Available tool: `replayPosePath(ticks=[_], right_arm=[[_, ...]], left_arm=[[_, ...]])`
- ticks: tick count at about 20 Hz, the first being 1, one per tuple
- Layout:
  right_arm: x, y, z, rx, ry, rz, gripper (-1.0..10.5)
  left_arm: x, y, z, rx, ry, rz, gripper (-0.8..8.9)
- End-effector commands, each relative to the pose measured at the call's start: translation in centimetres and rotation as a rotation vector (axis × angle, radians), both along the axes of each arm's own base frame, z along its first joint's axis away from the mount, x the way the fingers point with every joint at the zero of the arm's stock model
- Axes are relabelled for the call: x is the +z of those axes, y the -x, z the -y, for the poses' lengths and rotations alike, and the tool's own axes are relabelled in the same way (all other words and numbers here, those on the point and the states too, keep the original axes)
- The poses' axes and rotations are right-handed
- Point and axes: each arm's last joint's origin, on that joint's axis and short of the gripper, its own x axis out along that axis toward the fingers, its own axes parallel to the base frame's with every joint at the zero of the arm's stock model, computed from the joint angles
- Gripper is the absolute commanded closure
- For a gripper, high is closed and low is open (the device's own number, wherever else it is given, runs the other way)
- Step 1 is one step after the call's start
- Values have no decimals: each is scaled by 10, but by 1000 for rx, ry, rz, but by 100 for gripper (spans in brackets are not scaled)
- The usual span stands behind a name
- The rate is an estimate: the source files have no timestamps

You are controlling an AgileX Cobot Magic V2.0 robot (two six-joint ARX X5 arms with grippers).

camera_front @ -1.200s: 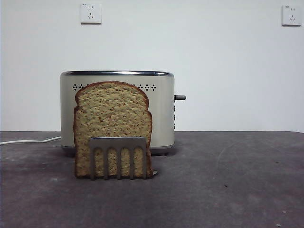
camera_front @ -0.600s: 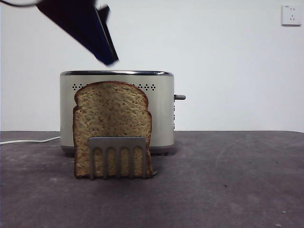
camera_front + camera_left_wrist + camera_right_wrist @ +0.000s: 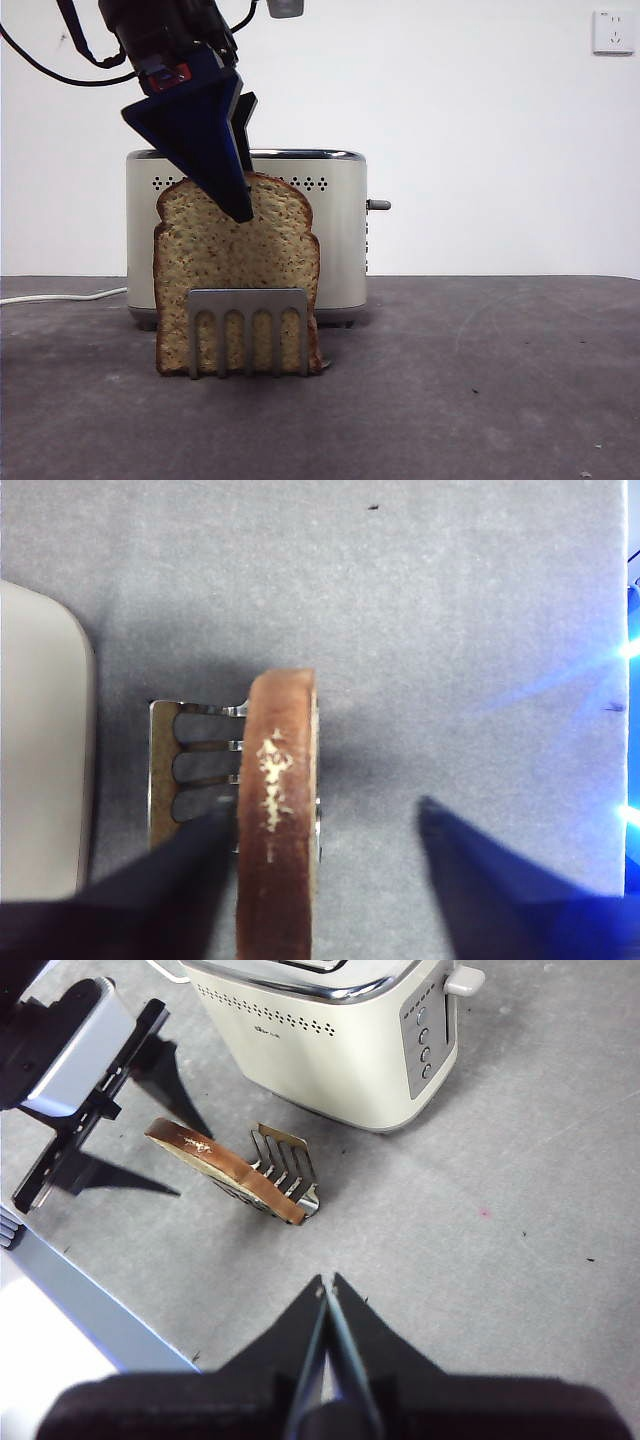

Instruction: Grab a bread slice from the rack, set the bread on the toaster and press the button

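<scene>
The slice of bread [image 3: 237, 270] stands upright on its edge in the rack [image 3: 248, 331], its brown face just behind the five grey prongs, at the near side of the toaster [image 3: 340, 230]. Seen from my left wrist, its dark crust [image 3: 277, 820] runs up between my two black jaws: one jaw lies against the crust on the rack's side, the other stands well apart on the bare table [image 3: 450, 630]. So my left gripper [image 3: 320, 825] is spread wide around the top of the slice and grips nothing. From the front it hangs over the slice's upper left, its dark blue tip [image 3: 238, 208] overlapping the domed crust.

The toaster stands just beyond the rack, chrome rim on top, and the button [image 3: 379, 205] sticks out of its right side, well apart from my left gripper.

My right gripper [image 3: 328, 1290] waits high above the table to the right, jaws pressed together, empty.
</scene>
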Motion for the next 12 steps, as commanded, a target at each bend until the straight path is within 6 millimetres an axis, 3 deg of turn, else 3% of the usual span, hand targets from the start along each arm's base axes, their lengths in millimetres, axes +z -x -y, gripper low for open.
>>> replayPosePath(ticks=[1,6,12], right_arm=[[0,0,0,9,4,7,958],[0,0,0,9,4,7,958],[0,0,0,9,4,7,958]], left_arm=[[-1,0,2,-14,1,4,822],[5,-2,2,-6,2,24,822],[37,-3,2,-1,18,57,822]])
